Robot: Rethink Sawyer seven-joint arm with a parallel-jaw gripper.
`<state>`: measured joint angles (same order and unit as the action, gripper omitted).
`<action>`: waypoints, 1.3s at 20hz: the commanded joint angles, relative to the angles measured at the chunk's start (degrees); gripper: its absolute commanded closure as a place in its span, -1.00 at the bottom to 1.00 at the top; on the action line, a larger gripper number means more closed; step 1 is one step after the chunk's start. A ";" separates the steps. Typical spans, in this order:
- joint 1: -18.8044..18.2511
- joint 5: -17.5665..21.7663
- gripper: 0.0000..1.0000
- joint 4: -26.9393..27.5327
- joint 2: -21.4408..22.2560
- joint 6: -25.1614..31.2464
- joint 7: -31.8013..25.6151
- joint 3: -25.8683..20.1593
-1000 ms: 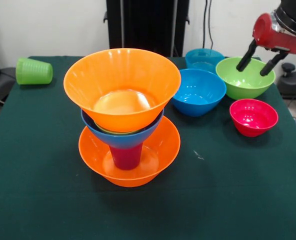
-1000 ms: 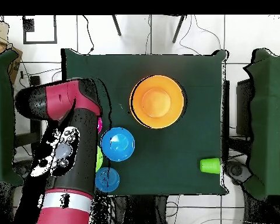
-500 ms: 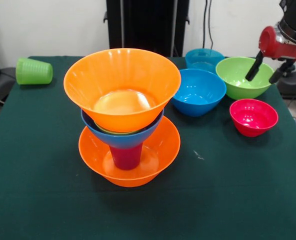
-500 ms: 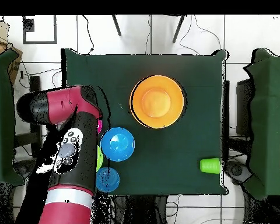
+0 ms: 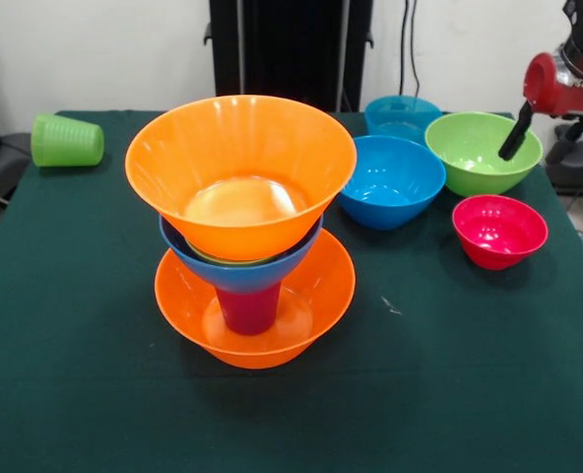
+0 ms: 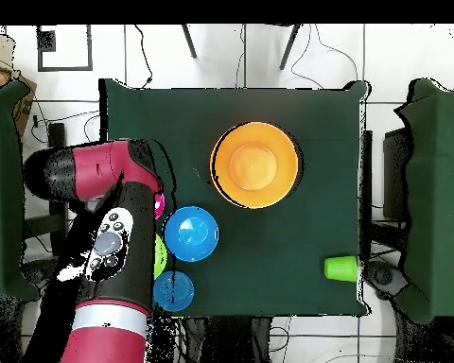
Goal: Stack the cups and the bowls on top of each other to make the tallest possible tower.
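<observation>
The pincer, at about two o'clock over the lime bowl, shows both fingers, spread apart. The tower stands mid-desk, axis upright, bowls mouth-up, an upright dark red cup between them serving as spacer. The green cup lies sideways at ten o'clock.

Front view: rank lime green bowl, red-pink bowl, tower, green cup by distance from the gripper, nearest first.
From the gripper, at the right edge:
1. Lime green bowl, right beside the fingers.
2. Red-pink bowl, below it on the right.
3. Tower, centre-left.
4. Green cup, lying on its side at the far left.
</observation>
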<state>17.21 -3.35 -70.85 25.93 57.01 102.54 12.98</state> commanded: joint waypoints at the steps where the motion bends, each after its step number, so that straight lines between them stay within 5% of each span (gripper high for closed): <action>1: 1.30 -1.30 -1.00 -3.59 -1.49 -1.36 8.88 -6.01; 9: 0.92 -2.06 -1.00 -3.70 -1.08 -0.86 7.96 -6.17; 22: -4.45 1.75 -1.00 -8.67 -1.52 -11.55 -1.35 -8.75; 26: -3.98 3.33 -1.00 -6.99 -1.28 -7.75 -2.24 -7.82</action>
<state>14.25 -4.34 -74.35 25.92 49.78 102.54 11.39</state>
